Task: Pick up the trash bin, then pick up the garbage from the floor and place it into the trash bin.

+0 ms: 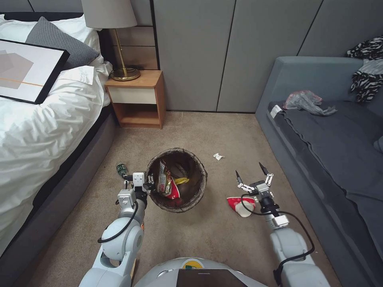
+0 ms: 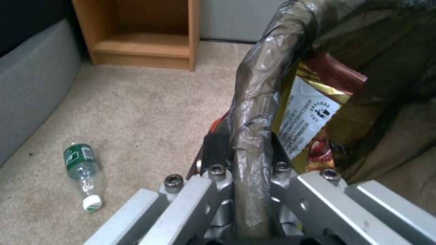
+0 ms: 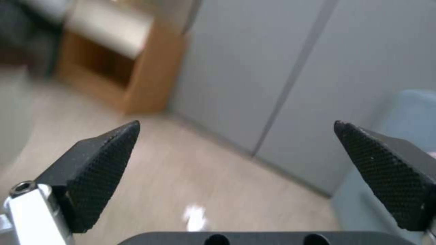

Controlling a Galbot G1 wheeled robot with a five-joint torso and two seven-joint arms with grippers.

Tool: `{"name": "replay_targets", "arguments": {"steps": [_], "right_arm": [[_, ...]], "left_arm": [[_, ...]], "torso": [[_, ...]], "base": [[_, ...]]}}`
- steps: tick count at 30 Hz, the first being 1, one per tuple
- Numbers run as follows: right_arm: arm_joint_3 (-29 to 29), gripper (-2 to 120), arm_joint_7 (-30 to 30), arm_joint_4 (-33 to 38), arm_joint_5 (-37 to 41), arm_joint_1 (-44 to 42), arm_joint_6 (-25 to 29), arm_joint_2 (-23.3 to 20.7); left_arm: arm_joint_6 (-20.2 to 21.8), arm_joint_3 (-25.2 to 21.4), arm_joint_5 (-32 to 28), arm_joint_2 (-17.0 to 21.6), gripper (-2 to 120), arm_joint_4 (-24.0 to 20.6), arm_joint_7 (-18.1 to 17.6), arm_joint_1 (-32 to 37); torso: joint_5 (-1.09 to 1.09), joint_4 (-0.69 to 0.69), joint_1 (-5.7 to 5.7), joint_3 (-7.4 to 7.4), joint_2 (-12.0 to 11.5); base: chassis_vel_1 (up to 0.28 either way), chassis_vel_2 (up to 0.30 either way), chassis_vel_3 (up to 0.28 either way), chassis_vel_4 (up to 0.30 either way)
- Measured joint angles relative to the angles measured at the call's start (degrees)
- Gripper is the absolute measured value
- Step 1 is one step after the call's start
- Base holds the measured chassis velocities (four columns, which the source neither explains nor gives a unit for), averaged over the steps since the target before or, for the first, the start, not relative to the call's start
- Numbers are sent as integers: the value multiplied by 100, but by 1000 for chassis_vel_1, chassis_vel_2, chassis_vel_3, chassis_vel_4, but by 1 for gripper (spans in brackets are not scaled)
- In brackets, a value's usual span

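Beige carpet [image 1: 223, 239]; my left hand [image 1: 148, 182] clamps the bag-lined rim of the trash bin [image 1: 198, 187], wrappers [image 1: 165, 184] inside; my right hand [image 1: 252, 172], fingers wide, hovers above the paper cup [image 1: 240, 204]; green bottle [image 2: 81, 166] beside the bed.

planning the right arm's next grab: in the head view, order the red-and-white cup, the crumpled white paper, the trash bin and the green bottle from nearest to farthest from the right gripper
Measured from the open right gripper:
1. Red-and-white cup, on the carpet just beside it, toward the robot.
2. Crumpled white paper, on the carpet toward the wall.
3. Trash bin, toward the robot's left, its rim clamped by the left gripper.
4. Green bottle, on the bin's far side, near the bed.
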Motion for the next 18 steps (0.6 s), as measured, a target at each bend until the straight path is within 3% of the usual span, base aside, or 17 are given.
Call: {"name": "replay_targets", "arguments": {"steps": [2,3,6,7,9,11,18], "right_arm": [[265,100,-1167,-290,-98,174,-138,-156],[265,100,-1167,-290,-98,174,-138,-156],[500,100,-2543,-540,-219,294,-264,-355],[500,100,-2543,-540,-219,294,-264,-355],[575,100,-3288,-770,-492,387,-268,-528],[575,100,-3570,-1029,-697,501,-243,-692],[415,100,-3703,-1705,-1253,855,-181,-1000]], "left_arm": [[1,13,2,6,0,-26,0,6],[1,13,2,6,0,-26,0,6],[1,16,4,24,0,-61,0,25],[1,16,4,24,0,-61,0,25],[0,12,1,43,0,-83,0,31],[-1,13,-1,52,0,-100,0,33],[1,41,-2,61,0,-135,1,34]], "torso": [[2,1,0,0,0],[2,1,0,0,0],[0,0,0,0,0],[0,0,0,0,0],[0,-1,0,0,0],[1,0,0,0,0],[-1,0,0,0,0]], "base": [[0,0,0,0],[0,0,0,0],[0,0,0,0],[0,0,0,0],[0,0,0,0],[0,0,0,0],[0,0,0,0]]}}
